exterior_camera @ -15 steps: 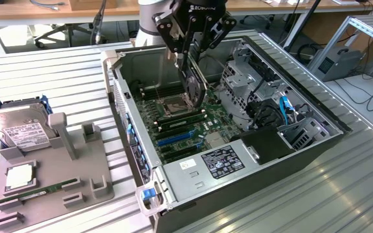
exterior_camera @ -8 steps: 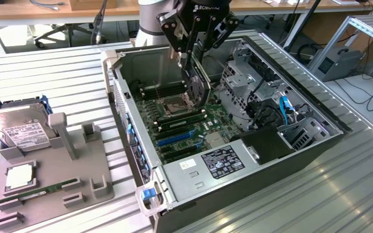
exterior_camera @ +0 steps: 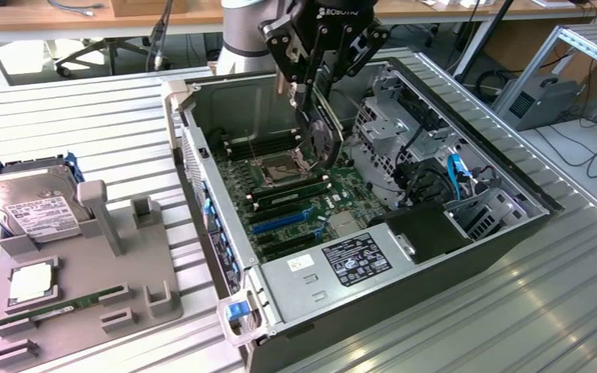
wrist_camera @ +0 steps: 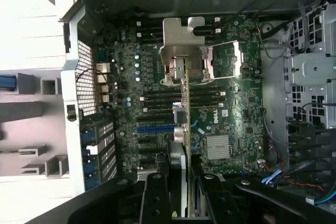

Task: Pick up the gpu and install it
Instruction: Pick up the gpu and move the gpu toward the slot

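In the exterior view, at 9 o'clock from the computer case, the grey parts tray keeps the hard drive and the RAM stick in their own pockets, so each part stands ready for a grip. Inside the open case lies the motherboard, with its blue PCIe slot free. The gpu hangs above the CPU socket and seems clear of the board; the slot is at about 7 o'clock from it. The gripper has its jaws closed on the card's upper end, on both flat faces, so the card hangs edge-on. Its long axis runs from 12 to 6 o'clock, a little tilted. From the wrist view, I judge that the metal bracket is the 12 o'clock end.
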Action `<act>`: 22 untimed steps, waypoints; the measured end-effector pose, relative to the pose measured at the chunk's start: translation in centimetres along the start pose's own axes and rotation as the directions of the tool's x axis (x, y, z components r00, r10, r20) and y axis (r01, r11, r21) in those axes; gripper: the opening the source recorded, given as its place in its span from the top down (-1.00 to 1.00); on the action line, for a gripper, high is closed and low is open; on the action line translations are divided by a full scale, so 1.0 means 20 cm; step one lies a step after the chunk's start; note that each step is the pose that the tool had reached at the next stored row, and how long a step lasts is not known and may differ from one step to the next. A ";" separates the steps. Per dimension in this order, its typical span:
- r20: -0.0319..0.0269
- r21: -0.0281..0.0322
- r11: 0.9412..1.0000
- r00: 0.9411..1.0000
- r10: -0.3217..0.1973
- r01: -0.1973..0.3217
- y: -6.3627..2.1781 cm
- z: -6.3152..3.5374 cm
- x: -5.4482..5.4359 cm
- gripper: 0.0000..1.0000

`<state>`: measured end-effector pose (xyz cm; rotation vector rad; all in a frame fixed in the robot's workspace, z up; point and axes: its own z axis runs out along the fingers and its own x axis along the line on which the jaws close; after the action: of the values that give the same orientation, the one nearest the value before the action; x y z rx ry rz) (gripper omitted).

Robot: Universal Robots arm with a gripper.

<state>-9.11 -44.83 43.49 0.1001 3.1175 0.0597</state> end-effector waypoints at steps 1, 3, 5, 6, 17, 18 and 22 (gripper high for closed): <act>0.000 0.000 1.000 1.000 0.000 0.000 0.000 0.000 -0.01 0.47; 0.000 0.000 1.000 1.000 0.000 0.000 0.002 0.001 -0.03 0.47; 0.000 0.000 1.000 1.000 0.000 0.000 0.003 0.001 -0.04 0.47; 0.000 0.000 1.000 1.000 0.000 0.000 0.003 0.001 -0.05 0.47; 0.000 0.000 1.000 1.000 0.000 0.000 0.008 0.004 -0.12 0.47; 0.000 0.000 1.000 1.000 0.000 0.000 0.008 0.004 -0.12 0.47; 0.000 0.000 1.000 1.000 0.000 0.000 0.010 0.004 -0.15 0.47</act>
<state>-6.12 -44.83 43.47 0.1001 3.1175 0.0597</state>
